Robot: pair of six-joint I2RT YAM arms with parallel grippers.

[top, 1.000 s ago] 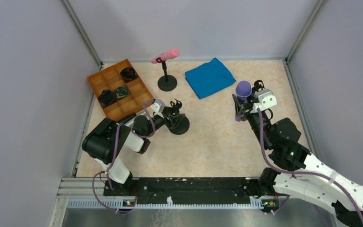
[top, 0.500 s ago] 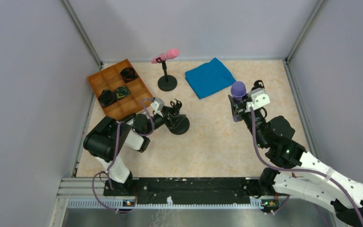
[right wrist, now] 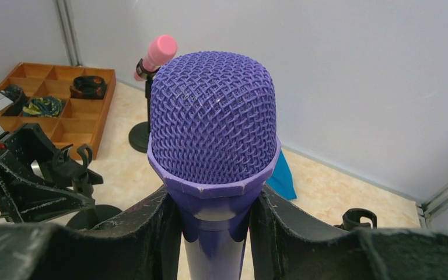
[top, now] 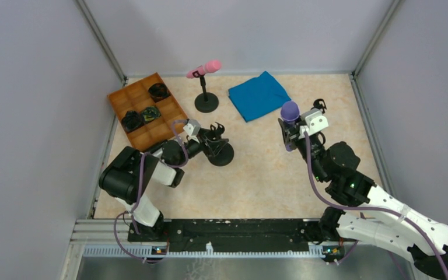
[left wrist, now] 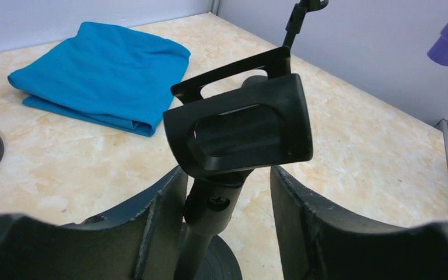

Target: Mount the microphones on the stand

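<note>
The right gripper (right wrist: 214,201) is clamping the purple microphone (right wrist: 213,128) by its handle and holding it upright, the mesh head standing clear above the fingers. From above it is showing over the right half of the table (top: 256,172), just beside the near corner of the folded blue cloth (top: 258,95). The left gripper (left wrist: 227,175) is sitting low at the empty stand (top: 221,154) beside the wooden tray (top: 135,94). Its fingers (left wrist: 157,221) are standing parted on either side of the stand's post, with a gap showing on one side, and the stand's black clip (left wrist: 242,134) is tilting above them. The pink microphone (top: 207,68) is resting slanted in the far stand (top: 206,102) at the back of the table, between tray and cloth
</note>
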